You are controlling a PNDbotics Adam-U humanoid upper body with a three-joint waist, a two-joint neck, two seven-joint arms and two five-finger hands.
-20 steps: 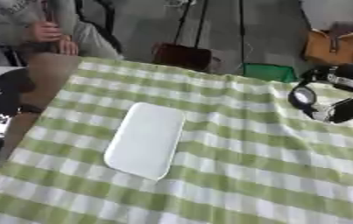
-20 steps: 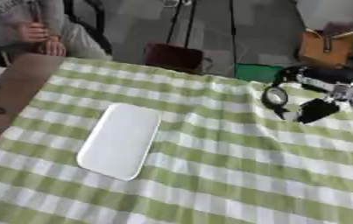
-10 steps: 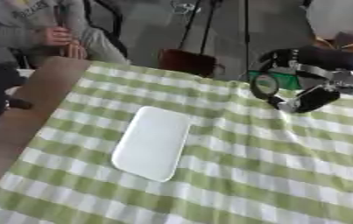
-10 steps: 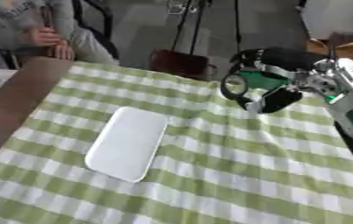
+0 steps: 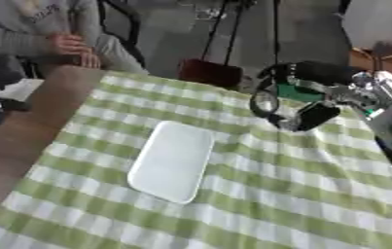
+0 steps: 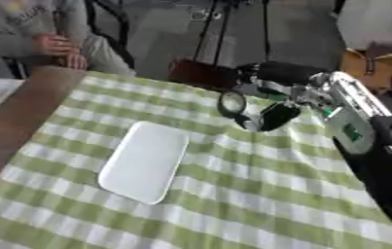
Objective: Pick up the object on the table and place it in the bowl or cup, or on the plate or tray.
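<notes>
Since a second ago my right hand [image 5: 314,114] has swung in from the table's right edge toward the middle, carrying its load with it, though the head has tilted too, so part of that shift is the camera's. From the left eye, my fingers are curled round a dark object [image 5: 265,103] with a round ring hanging at its front; I cannot say exactly what it is, perhaps a magnifying glass. It hangs above the green-checked table [image 5: 301,194], near the far edge and apart from the white tray [image 5: 173,160], which lies flat to its left and nearer me. From the right eye, the ring [image 6: 233,104] shows pale inside, the tray [image 6: 144,162] is bare, and my forearm [image 6: 352,121] runs back to the right. My left hand shows in neither view. I judge the object stiff and light, with a glassy part that could crack or scratch, so holding by the dark handle rather than the ring seems right, then lowering it gently onto the tray.
</notes>
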